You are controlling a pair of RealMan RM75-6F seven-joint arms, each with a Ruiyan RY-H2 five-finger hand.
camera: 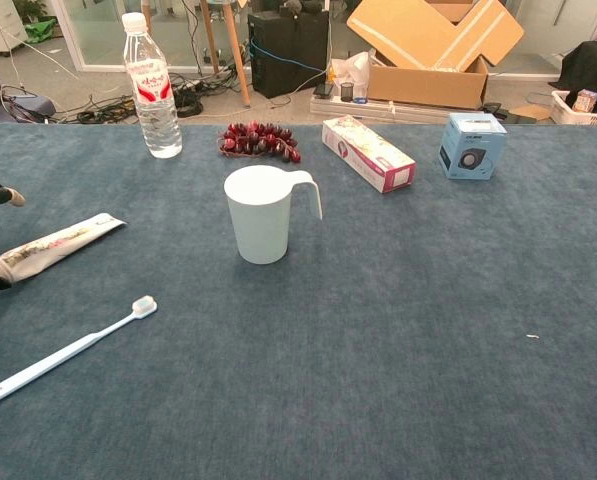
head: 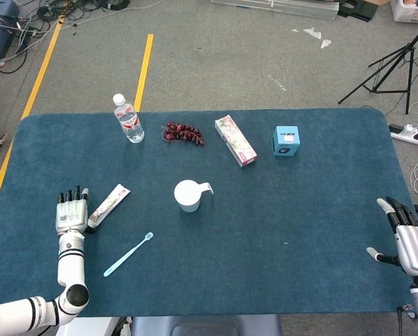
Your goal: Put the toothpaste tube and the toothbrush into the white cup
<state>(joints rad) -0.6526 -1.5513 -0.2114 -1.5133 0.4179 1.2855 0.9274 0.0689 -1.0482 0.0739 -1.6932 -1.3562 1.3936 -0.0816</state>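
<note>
Blue felt covered the desk (head: 265,224) above a cable-strewn floor. From my head view, the toothpaste tube (head: 109,205) lay flat just beside my left hand (head: 70,213), fingers straight and slightly spread, holding nothing; whether they touched the tube, I couldn't tell. The toothbrush (head: 128,254) lay nearby, the white cup (head: 188,195) upright mid-desk. My right hand (head: 407,239) hung open at the right edge. From my chest view, the tube (camera: 50,249) looked soft and light, best pinched mid-body; the brush (camera: 66,352) stiff and thin, awkward to lift off felt. The cup (camera: 263,214) stood empty.
</note>
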